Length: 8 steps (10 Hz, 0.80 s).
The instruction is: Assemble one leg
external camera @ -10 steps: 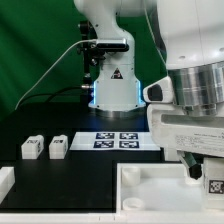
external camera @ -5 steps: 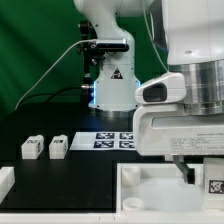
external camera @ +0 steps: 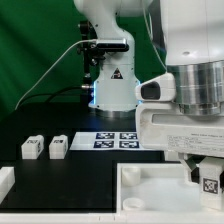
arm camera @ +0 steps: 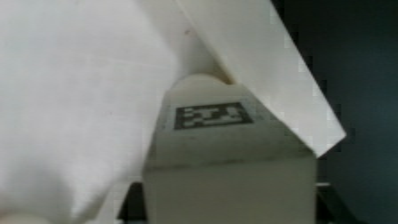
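My gripper is at the exterior view's lower right, above the large white tray. It is shut on a small white leg whose black-and-white tag faces the camera. In the wrist view the held leg fills the middle between the dark jaws of the gripper, with its tag showing, and the tray's white surface lies behind it. Two more identical legs lie side by side on the black table at the exterior view's left.
The marker board lies flat in front of the robot base. Another white part shows at the lower left edge. A cable hangs behind the base on the left.
The wrist swung a little to the exterior view's left and back. The held leg has shifted slightly left and is now in the grip. The loose legs have not moved.
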### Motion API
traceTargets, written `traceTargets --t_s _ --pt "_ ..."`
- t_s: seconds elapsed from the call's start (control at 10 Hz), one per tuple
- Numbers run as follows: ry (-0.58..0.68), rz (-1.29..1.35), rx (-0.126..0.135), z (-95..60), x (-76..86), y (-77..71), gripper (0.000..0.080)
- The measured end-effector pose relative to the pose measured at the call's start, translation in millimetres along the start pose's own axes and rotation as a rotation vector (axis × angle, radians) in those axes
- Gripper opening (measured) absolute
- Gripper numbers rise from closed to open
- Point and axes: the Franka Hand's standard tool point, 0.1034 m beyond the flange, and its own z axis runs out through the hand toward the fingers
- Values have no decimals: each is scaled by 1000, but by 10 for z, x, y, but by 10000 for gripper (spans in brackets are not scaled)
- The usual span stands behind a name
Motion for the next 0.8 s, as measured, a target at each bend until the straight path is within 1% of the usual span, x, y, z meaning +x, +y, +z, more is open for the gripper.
traceTargets --t_s 0.1,0.2,0.3,0.4,0.5,0.8 --pt "-13 229 -21 -8 -9 3 293" --pt "-26 513 -27 -1 -28 16 293" --pt "-50 808 -26 6 -38 25 294" --pt "-69 948 -20 8 -27 41 294" --pt "-73 1030 -20 2 -29 47 294" --pt "-70 965 -20 11 -41 45 294"
